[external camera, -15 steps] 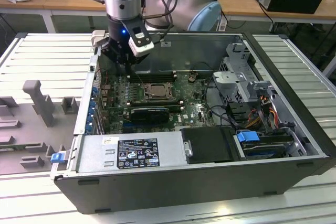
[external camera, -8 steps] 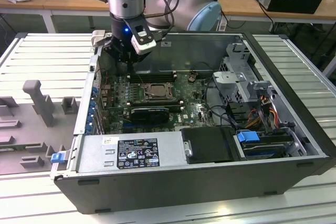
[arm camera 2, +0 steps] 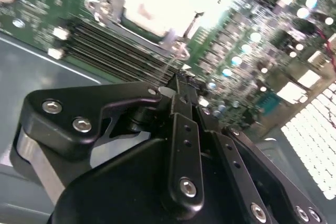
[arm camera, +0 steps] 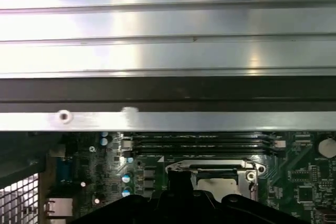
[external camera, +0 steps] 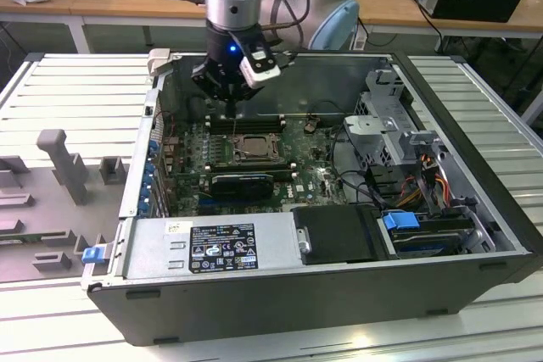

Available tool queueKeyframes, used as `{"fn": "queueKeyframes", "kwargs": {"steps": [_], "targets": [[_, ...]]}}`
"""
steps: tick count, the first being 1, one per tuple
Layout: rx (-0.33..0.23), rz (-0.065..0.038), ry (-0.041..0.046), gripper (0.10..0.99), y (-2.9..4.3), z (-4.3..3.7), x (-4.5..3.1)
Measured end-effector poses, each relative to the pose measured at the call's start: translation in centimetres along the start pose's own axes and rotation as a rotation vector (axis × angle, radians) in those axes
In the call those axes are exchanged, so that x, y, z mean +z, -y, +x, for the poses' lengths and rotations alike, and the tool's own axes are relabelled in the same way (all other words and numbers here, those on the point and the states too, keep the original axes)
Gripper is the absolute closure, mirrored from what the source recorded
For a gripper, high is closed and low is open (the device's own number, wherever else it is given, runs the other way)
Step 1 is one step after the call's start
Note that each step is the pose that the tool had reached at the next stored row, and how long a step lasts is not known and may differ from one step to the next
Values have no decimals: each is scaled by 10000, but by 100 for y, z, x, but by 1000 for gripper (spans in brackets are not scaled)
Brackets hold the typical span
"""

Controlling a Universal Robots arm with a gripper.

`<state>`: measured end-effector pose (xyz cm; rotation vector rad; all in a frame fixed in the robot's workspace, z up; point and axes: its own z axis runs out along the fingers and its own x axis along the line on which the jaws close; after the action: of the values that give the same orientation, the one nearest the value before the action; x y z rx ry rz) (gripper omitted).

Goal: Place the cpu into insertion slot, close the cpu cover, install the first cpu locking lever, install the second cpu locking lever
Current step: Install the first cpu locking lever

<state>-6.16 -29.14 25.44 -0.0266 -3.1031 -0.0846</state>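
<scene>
While the arm hangs over the far side of the open computer case (external camera: 475,235), its gripper (external camera: 231,101) sits just above the memory slots (external camera: 246,124), at the far edge of the motherboard (external camera: 191,177). In the second wrist view the gripper's (arm camera 2: 181,85) black fingers (arm camera 2: 184,129) look pressed together with nothing between them, so I judge the claw closed and empty.

The insertion slot (external camera: 248,147) lies just in front of the gripper, toward the near side of the case, at the middle of the board. One cpu (arm camera: 220,187) rests in it, its pale metal top showing through the window of the one cpu cover (arm camera: 210,167), which appears to lie flat over the chip. Whether the locking levers are latched I cannot tell. The long memory slots run across the case, parallel to the socket's far edge.
</scene>
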Motion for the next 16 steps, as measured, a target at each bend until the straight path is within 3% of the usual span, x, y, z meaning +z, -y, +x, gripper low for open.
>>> {"fn": "queueKeyframes", "kwargs": {"steps": [2, 3, 4, 5, 7, 9, 13, 16], "targets": [[-1, -88, -109, 980, -1, -124, -3], [-1, -199, -133, 980, -1, -151, -3], [-13, -428, -137, 980, 0, -160, 0], [-19, -457, -55, 980, 1, -159, 2], [-66, -459, 349, 980, 1, -148, 3], [-145, -453, 583, 980, 1, -146, 12], [-381, -448, 567, 980, 6, -163, 120], [-404, -446, 564, 980, 3, -233, 193]]}}
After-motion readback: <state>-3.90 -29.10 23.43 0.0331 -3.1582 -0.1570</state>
